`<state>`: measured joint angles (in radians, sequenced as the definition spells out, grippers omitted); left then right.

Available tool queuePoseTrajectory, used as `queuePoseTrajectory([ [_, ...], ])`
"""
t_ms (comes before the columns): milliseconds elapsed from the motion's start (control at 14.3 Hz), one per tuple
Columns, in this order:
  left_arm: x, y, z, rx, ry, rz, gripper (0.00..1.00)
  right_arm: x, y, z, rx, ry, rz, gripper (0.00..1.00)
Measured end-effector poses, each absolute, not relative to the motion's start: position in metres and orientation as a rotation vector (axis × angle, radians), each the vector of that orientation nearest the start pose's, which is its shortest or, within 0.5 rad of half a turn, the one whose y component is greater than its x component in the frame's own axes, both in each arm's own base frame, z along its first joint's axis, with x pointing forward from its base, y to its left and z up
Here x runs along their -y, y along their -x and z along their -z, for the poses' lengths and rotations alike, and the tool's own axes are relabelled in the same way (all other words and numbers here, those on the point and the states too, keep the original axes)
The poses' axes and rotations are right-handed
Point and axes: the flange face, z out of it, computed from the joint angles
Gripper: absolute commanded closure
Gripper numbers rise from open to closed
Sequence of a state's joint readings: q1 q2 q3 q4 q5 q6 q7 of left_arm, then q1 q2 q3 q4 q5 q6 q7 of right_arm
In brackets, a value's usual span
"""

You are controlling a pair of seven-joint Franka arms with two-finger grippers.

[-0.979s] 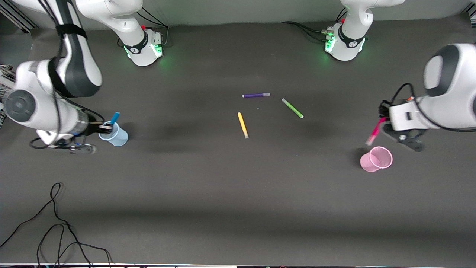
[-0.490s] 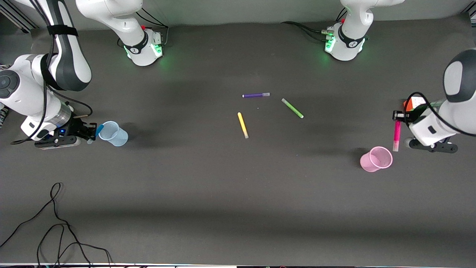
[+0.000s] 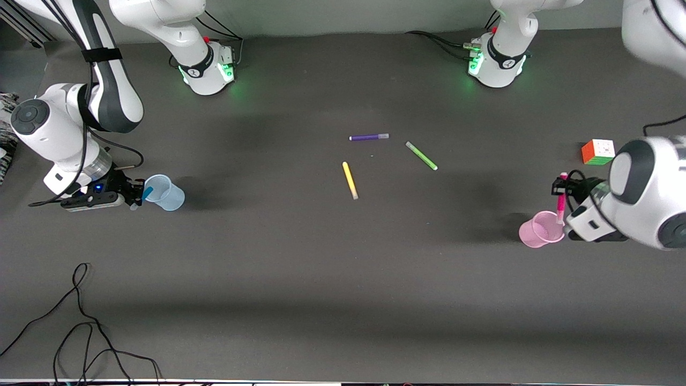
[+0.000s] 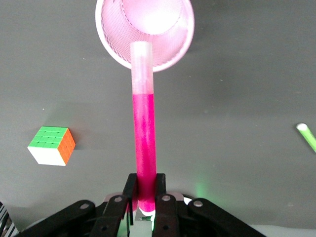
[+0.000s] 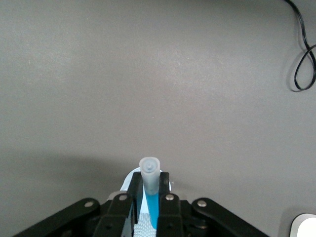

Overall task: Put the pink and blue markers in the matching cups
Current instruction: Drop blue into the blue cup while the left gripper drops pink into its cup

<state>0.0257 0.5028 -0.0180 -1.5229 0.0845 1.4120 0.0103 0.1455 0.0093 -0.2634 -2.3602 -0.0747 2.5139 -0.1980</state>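
My left gripper (image 3: 560,187) is shut on the pink marker (image 3: 561,199) and holds it upright, its pale lower end at the rim of the pale pink cup (image 3: 538,230). In the left wrist view the gripper (image 4: 146,190) grips the marker (image 4: 144,138), whose pale end lies over the cup's mouth (image 4: 168,19). My right gripper (image 3: 138,194) is shut on the blue marker (image 3: 147,191), tilted against the rim of the pale blue cup (image 3: 167,193). In the right wrist view the gripper (image 5: 149,195) holds the marker (image 5: 153,202); its fingers hide most of the cup (image 5: 126,180).
A purple marker (image 3: 368,137), a green marker (image 3: 422,156) and a yellow marker (image 3: 350,180) lie mid-table. A colour cube (image 3: 597,151) sits by the left arm; it also shows in the left wrist view (image 4: 51,145). A black cable (image 3: 80,321) loops at the near edge.
My left gripper has swung the pink marker upright and brought it down to the pink cup's rim. My right gripper has tilted the blue marker and lowered it beside the blue cup.
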Motion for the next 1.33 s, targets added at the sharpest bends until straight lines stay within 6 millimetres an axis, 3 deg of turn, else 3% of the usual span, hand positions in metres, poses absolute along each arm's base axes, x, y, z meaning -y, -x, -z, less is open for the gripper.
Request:
queuePoseTrajectory([
  [280, -0.021, -0.629, -0.296, -0.014, 2.902, -0.995, 1.00, 0.059, -0.505, -0.329, 0.220, 3.197, 0.191, 1.00],
  [350, -0.021, -0.631, -0.288, -0.014, 2.899, -1.006, 1.00, 0.059, -0.504, -0.328, 0.221, 3.197, 0.191, 0.98],
  [420, -0.021, -0.634, -0.281, -0.014, 2.897, -1.013, 1.00, 0.059, -0.504, -0.327, 0.221, 3.197, 0.195, 0.89],
  [490, -0.021, -0.637, -0.276, -0.014, 2.896, -1.017, 1.00, 0.059, -0.503, -0.326, 0.221, 3.197, 0.196, 0.75],
  [559, -0.021, -0.639, -0.271, -0.015, 2.895, -1.021, 1.00, 0.059, -0.502, -0.326, 0.221, 3.197, 0.195, 0.35],
  [629, -0.021, -0.640, -0.267, -0.015, 2.893, -1.025, 0.82, 0.059, -0.502, -0.325, 0.221, 3.197, 0.193, 0.00],
  [699, -0.021, -0.641, -0.264, -0.015, 2.892, -1.029, 0.33, 0.059, -0.502, -0.325, 0.222, 3.197, 0.192, 0.00],
  [769, -0.021, -0.641, -0.262, -0.015, 2.891, -1.032, 0.00, 0.059, -0.502, -0.325, 0.222, 3.196, 0.191, 0.00],
  [1119, -0.020, -0.648, -0.268, -0.018, 2.902, -1.002, 0.00, 0.057, -0.502, -0.325, 0.227, 3.196, 0.192, 0.00],
  [1329, -0.019, -0.663, -0.297, -0.016, 2.930, -0.909, 0.00, 0.055, -0.505, -0.330, 0.234, 3.195, 0.188, 0.00],
])
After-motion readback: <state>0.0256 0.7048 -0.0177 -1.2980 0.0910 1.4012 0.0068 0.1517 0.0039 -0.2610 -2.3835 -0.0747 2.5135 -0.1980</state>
